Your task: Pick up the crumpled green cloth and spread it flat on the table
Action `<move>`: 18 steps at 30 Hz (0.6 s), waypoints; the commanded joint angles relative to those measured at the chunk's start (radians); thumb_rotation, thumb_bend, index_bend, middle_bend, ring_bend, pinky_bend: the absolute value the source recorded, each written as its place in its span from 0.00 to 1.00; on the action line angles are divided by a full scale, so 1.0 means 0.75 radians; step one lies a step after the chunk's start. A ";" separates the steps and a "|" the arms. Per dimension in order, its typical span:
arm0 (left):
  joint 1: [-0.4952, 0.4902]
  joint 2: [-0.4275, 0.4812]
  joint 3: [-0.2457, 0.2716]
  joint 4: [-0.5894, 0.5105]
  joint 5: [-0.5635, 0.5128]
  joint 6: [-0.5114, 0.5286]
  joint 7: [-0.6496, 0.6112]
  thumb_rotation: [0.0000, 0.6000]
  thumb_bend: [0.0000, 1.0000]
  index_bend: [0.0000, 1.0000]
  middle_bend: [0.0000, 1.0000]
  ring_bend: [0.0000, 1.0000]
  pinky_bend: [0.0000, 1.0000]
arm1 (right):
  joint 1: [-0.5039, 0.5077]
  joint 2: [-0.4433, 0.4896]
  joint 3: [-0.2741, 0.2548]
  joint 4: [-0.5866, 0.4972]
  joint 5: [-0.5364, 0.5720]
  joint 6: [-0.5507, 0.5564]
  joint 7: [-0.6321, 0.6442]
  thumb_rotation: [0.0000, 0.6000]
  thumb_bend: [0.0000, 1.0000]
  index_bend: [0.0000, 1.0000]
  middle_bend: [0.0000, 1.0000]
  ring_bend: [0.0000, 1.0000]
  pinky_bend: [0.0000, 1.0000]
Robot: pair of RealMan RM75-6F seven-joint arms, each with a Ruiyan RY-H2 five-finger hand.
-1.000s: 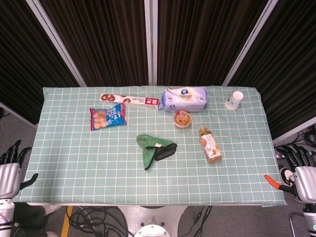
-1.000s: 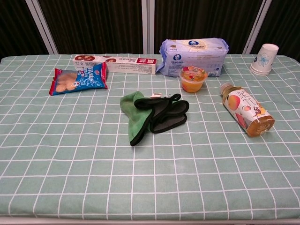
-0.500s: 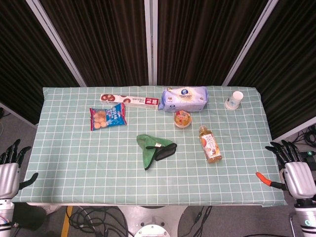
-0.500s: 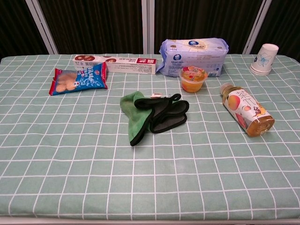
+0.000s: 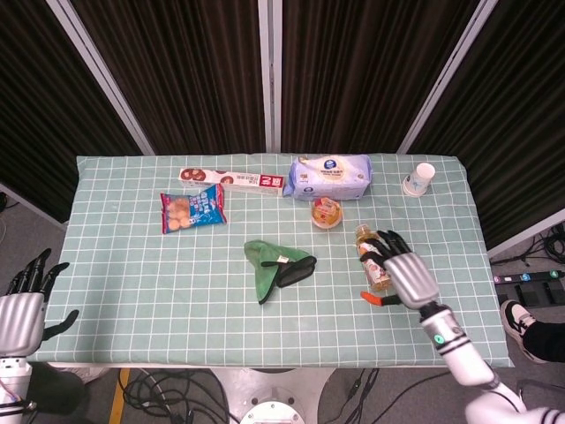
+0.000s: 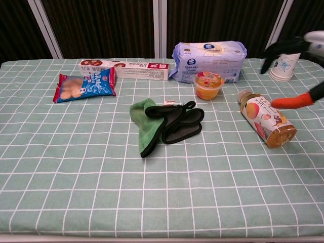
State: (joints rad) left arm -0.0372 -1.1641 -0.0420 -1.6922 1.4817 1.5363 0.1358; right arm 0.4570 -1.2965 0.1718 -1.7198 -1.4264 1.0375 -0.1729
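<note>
The crumpled green cloth (image 5: 274, 265) with dark edging lies bunched near the middle of the table (image 5: 132, 291); the chest view shows the cloth (image 6: 164, 124) folded over itself. My right hand (image 5: 402, 276) hovers over the table's right part, fingers spread and empty, above the lying bottle and well right of the cloth. In the chest view the right hand (image 6: 298, 66) enters at the upper right edge. My left hand (image 5: 22, 309) stays off the table's left front corner, fingers apart, holding nothing.
A drink bottle (image 5: 375, 256) lies under my right hand. A jelly cup (image 5: 326, 213), a wipes pack (image 5: 330, 176), a long biscuit box (image 5: 231, 180) and a blue snack bag (image 5: 192, 210) sit behind the cloth. A paper cup (image 5: 419, 179) stands far right.
My right hand has swung in from beyond the table's right edge to above the bottle. The left hand barely moved. The cloth lies as before.
</note>
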 commanded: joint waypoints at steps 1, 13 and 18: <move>-0.003 -0.003 0.004 0.002 0.003 -0.006 -0.003 1.00 0.23 0.25 0.13 0.10 0.18 | 0.167 -0.203 0.078 0.106 0.178 -0.166 -0.166 0.75 0.09 0.34 0.14 0.01 0.00; -0.008 -0.008 -0.007 -0.001 -0.022 -0.019 -0.010 1.00 0.23 0.25 0.13 0.10 0.18 | 0.467 -0.613 0.147 0.538 0.436 -0.328 -0.349 0.74 0.19 0.34 0.15 0.01 0.00; -0.008 -0.012 -0.012 0.001 -0.031 -0.019 -0.017 1.00 0.23 0.25 0.13 0.10 0.18 | 0.559 -0.723 0.170 0.698 0.487 -0.382 -0.334 0.74 0.23 0.35 0.16 0.01 0.00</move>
State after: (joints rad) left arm -0.0429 -1.1732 -0.0507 -1.6916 1.4586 1.5225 0.1230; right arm 0.8516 -1.8029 0.2875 -1.2394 -1.0834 0.7742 -0.4237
